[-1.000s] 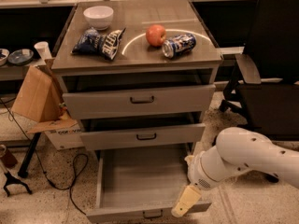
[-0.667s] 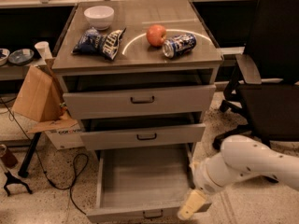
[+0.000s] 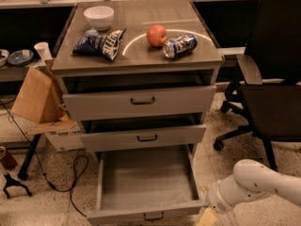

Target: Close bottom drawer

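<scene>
The gripper (image 3: 208, 217) sits right at the bottom of the shot, just off the bottom drawer's (image 3: 146, 182) front right corner, and it's mostly cropped off. The drawer's front panel is cut there too, with its handle (image 3: 153, 215) barely in. The arm (image 3: 263, 182) runs out the right side. The chair (image 3: 277, 69) is chopped at the top and right. The top drawer (image 3: 141, 101) and middle drawer (image 3: 146, 138) are only cracked open, insides lost in shadow. On the worktop (image 3: 141, 18), the can (image 3: 179, 45) by the right edge and the bag (image 3: 99, 42) toward the left edge have labels too blurry to read.
</scene>
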Available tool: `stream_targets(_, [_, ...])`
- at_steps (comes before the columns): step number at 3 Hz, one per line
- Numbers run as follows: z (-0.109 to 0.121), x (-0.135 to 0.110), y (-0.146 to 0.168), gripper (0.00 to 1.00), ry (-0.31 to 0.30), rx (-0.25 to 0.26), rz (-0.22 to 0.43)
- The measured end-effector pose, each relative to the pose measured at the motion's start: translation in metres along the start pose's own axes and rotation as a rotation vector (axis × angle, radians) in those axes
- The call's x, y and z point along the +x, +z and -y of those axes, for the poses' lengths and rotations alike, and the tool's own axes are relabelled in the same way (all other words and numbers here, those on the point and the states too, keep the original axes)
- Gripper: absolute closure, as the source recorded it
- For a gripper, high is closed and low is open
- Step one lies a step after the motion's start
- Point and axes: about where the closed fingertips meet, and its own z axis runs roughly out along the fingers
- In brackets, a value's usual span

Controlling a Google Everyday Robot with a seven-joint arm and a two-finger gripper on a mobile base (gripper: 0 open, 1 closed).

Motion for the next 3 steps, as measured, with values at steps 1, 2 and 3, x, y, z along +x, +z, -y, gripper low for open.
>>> stream_targets(1, [0.006, 0.036, 0.046, 0.18, 0.028, -0.083, 0.025])
stream_targets(2, [0.004, 0.050, 0.104, 0.42, 0.026, -0.162, 0.051])
stream_targets(3, [0.010, 0.052, 0.151, 0.65, 0.022, -0.184, 0.074])
